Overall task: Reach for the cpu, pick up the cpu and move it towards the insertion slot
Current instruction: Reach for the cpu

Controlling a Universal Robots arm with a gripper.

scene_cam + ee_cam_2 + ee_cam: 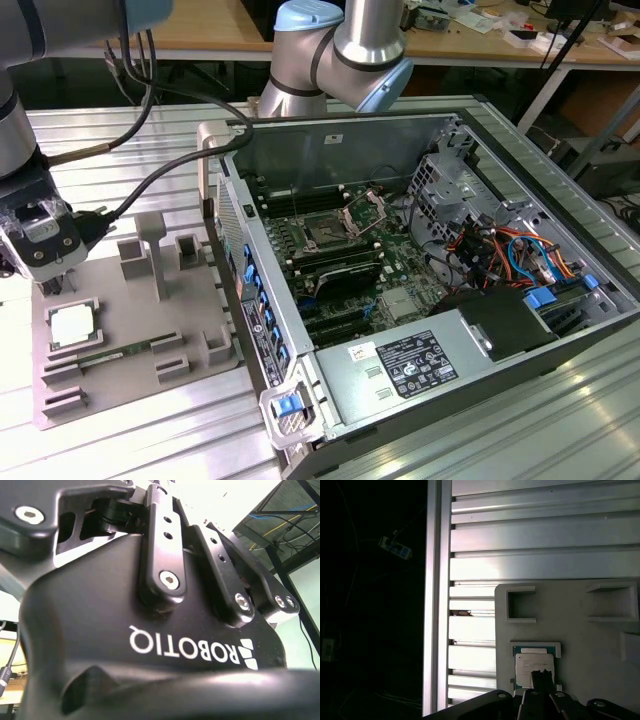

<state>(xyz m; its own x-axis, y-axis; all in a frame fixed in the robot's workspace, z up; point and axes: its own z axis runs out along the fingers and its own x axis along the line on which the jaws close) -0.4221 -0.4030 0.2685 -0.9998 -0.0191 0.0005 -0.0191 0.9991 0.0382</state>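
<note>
**Item: gripper above seated cpu, pick not yet made**

- **Gripper** (52, 268): hangs from the arm at the exterior view's left, over the far-left corner of the grey tray (130, 320). It is closed. Nothing is visibly held. In the first wrist view its dark tip (540, 685) overlaps the chip's edge.
- **Cpu** (75, 322): silvery square that lies flat in its shallow framed seat on the tray. It is just below the gripper, slightly toward the exterior view's right. Being square it has no long axis, and its edges run parallel with the tray's edges, as the first wrist view (534, 667) shows. Judged reach: close to straight down.
- **Insertion slot** (325, 232): dark socket on the green board with its metal bracket (362, 210) hinged up. It sits inside the open computer case (420, 140), well apart toward the exterior view's right, beyond the case wall.
</note>
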